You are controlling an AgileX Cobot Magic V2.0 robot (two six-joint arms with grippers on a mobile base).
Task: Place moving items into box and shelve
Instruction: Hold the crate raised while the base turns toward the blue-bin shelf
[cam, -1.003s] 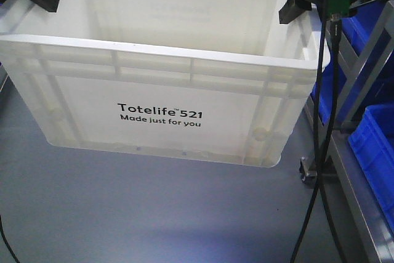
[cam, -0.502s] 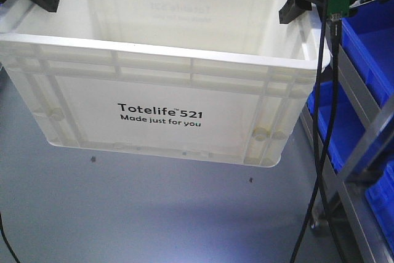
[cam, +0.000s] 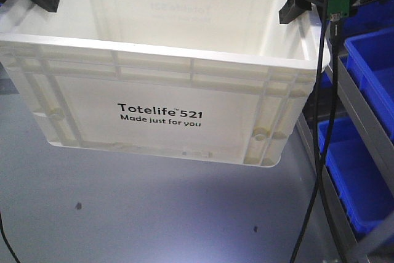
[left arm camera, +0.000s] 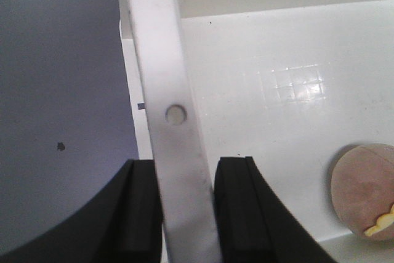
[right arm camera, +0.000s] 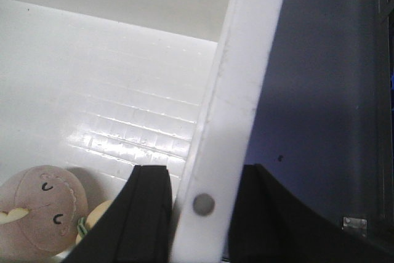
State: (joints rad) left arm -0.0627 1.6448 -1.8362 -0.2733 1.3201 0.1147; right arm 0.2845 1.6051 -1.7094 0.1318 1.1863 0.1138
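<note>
Left gripper (left arm camera: pixel 188 214) and right gripper (right arm camera: pixel 200 217) each pinch a side rim of the ribbed cream plastic box (cam: pixel 184 90) above grey floor (cam: pixel 154 214), beside blue bins (cam: pixel 363 189), with what looks like a pink plush (right arm camera: pixel 43 207) inside.

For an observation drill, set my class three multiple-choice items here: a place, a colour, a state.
1. Where is the toy? A) on the floor B) in the box C) on a shelf
2. What colour are the bins? A) red B) blue C) green
3. What is the left claw doing? A) hanging open B) holding the toy C) clamping the box rim
Answers: 1 B, the toy lies on the box bottom; 2 B, the bins at right are blue; 3 C, its fingers pinch the rim.
</note>
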